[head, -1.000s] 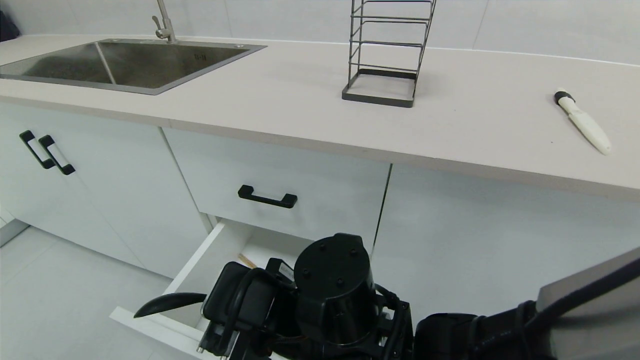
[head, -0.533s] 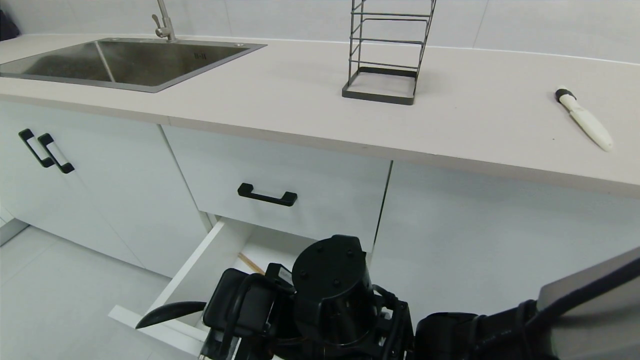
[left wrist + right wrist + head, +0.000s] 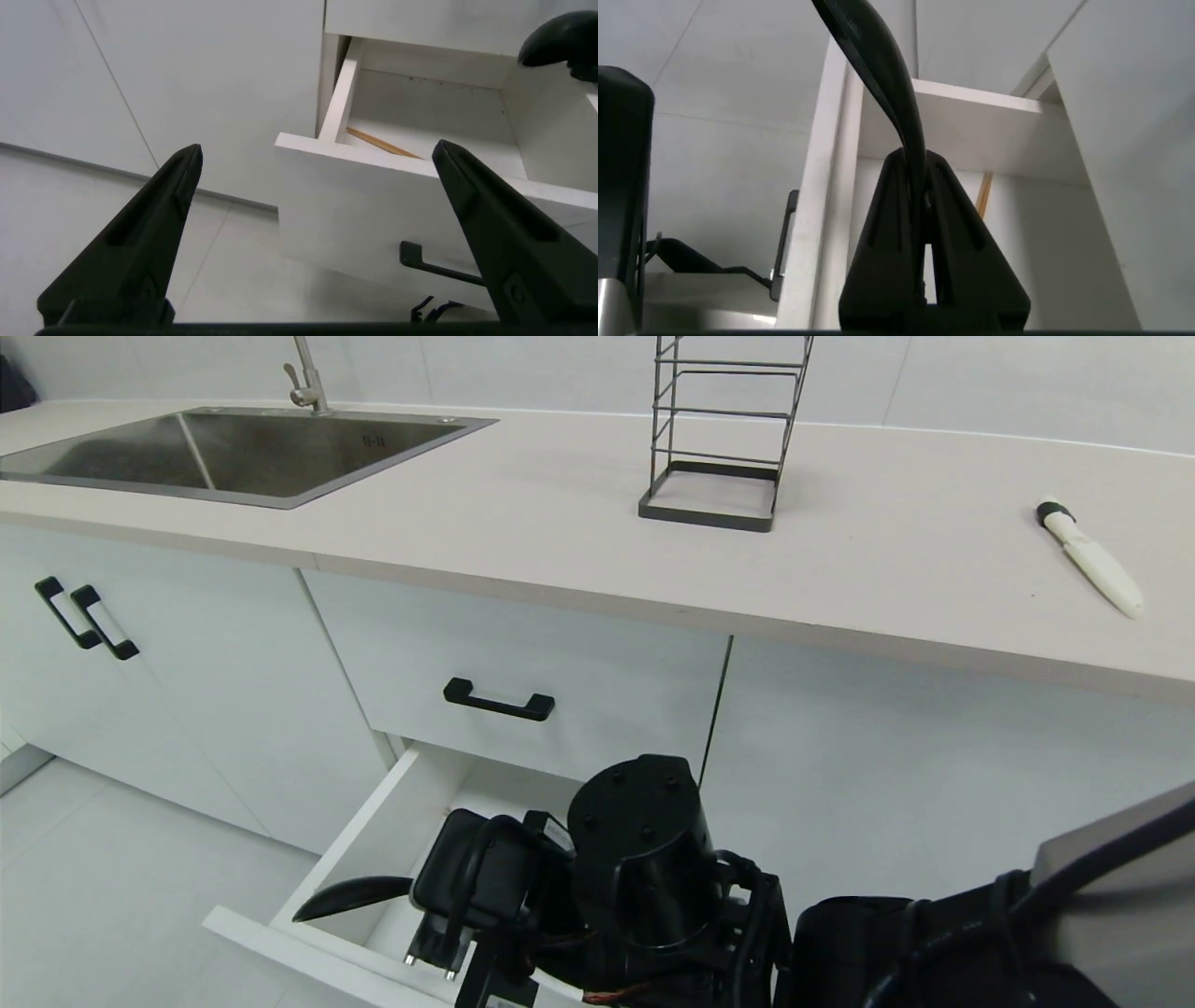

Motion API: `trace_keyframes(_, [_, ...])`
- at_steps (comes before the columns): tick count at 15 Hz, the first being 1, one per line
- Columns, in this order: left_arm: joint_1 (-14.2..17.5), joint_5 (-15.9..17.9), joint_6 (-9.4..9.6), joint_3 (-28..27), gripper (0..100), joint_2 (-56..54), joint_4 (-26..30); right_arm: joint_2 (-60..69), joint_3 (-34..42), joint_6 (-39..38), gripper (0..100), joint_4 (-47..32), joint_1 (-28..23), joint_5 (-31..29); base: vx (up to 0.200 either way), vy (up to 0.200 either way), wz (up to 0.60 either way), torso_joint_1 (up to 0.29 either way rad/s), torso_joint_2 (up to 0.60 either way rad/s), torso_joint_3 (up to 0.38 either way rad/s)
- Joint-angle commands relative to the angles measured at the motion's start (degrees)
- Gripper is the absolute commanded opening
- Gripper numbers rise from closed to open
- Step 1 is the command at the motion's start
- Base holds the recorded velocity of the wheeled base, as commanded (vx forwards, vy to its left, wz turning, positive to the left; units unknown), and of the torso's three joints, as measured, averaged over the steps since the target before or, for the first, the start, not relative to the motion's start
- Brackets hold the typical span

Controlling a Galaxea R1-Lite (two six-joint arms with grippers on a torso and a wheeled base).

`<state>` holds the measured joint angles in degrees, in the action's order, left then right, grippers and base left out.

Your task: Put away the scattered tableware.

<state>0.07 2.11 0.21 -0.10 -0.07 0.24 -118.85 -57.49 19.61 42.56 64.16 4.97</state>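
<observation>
Above the open drawer [image 3: 359,863], right hand [image 3: 920,173] grips black spoon [image 3: 347,899].

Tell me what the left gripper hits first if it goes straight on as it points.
Probably the open drawer: the left gripper, jaws spread, aims at a top corner of its front panel, nothing between. Depth is unclear.

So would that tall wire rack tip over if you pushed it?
Probably, if pushed up high: the wire rack looks tall over a small base. It's thin open wire, so likely light, and might slide on the smooth countertop instead.
</observation>
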Motion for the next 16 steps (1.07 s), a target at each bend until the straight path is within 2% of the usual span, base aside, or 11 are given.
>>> trace_keyframes(1, [0.0,0.0,-0.03,0.0,100,0.1,0.0,1.3,-0.3,-0.4,0,-2.0,-0.3,-1.1,0.0,0.0,0.0,0.0,0.0,0.0])
trace_keyframes(3, [0.0,0.0,-0.03,0.0,100,0.1,0.0,3.1,-1.0,-1.8,0,-8.5,-0.4,-2.0,0.0,0.0,0.0,0.0,0.0,0.0])
trace_keyframes(4, [0.0,0.0,-0.03,0.0,100,0.1,-0.1,4.1,-2.8,-2.7,0,-15.6,-0.7,-2.6,0.0,0.0,0.0,0.0,0.0,0.0])
trace_keyframes(6, [0.0,0.0,-0.03,0.0,100,0.1,0.0,4.1,-4.5,-2.7,0,-19.2,-0.9,-3.6,0.0,0.0,0.0,0.0,0.0,0.0])
trace_keyframes(9, [0.0,0.0,-0.03,0.0,100,0.1,0.0,0.6,-6.1,-2.4,0,-19.0,-1.1,-4.5,0.0,0.0,0.0,0.0,0.0,0.0])
trace_keyframes(11, [0.0,0.0,-0.03,0.0,100,0.1,0.0,-1.5,-9.0,-2.6,0,-19.1,-1.2,-8.3,0.0,0.0,0.0,0.0,0.0,0.0])
trace_keyframes(12, [0.0,0.0,-0.03,0.0,100,0.1,0.0,-1.8,-9.4,-2.6,0,-19.2,-1.3,-8.4,0.0,0.0,0.0,0.0,0.0,0.0])
trace_keyframes(13, [0.0,0.0,-0.03,0.0,100,0.1,-0.1,-6.4,-15.8,-2.6,0,-19.4,-2.0,-8.7,0.0,0.0,0.0,0.0,0.0,0.0])
trace_keyframes(16, [-0.1,0.0,0.06,0.0,100,0.1,0.0,-12.1,-23.3,-3.4,0,-24.4,-2.2,-11.1,0.0,0.0,0.0,0.0,0.0,0.0])
